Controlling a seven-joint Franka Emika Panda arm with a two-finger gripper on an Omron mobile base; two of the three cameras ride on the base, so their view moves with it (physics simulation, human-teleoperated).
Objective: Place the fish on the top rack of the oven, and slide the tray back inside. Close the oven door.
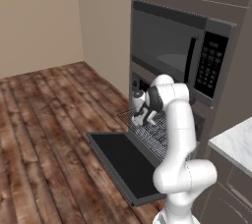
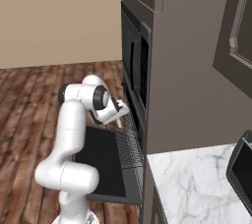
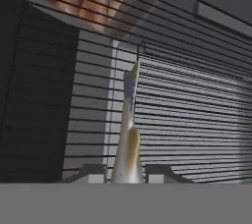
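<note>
Beige walls point(image 1: 39, 21) up around 11 o'clock, worn brown plank floor point(image 1: 44, 134) spreading toward 8, dark cabinets point(image 2: 197, 70) at 1, white marble counter point(image 2: 192, 188) down at 5.

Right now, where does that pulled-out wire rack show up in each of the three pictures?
Left base view: the top rack sits right of centre, sticking out over the open oven door, partly behind the arm.
Right base view: it runs down the middle, edge-on beside the oven front.
Hand view: its bars cross the whole picture, behind the fish in the gripper.
Shared landmark: the oven door.
</note>
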